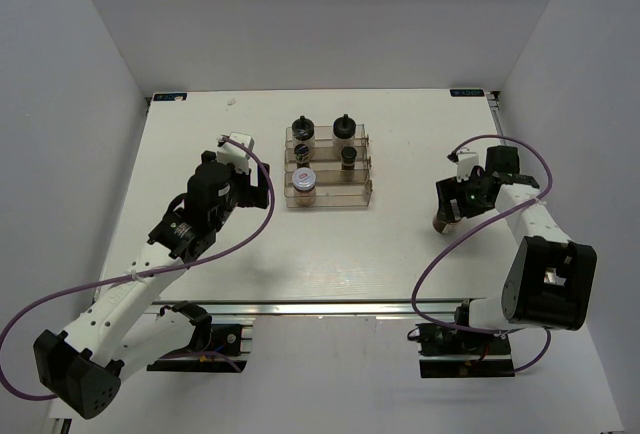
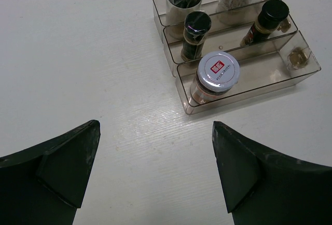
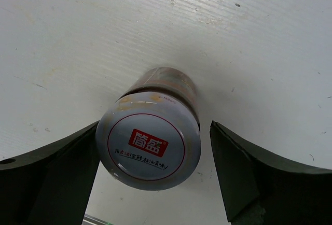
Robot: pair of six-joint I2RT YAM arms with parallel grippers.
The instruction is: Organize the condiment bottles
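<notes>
A clear stepped rack (image 1: pixel 338 197) holds five condiment bottles. Two pale ones with black knob tops (image 1: pixel 303 131) (image 1: pixel 344 129) stand at the back. Two dark ones with black caps (image 1: pixel 302 153) (image 1: pixel 348 156) stand in the middle. A brownish jar with a red-marked white lid (image 1: pixel 303 181) stands in front, and it also shows in the left wrist view (image 2: pixel 219 77). A second brownish white-lidded jar (image 3: pixel 148 144) stands on the table at the right, between the open fingers of my right gripper (image 3: pixel 154 125); the right finger is clear of it. My left gripper (image 2: pixel 155 126) is open and empty, left of and nearer than the rack (image 2: pixel 259 80).
The white table (image 1: pixel 200 134) is walled by white panels at the left, back and right. The right half of the rack's front step holds nothing. A metal rail runs along the near edge (image 1: pixel 330 309). Purple cables loop off both arms.
</notes>
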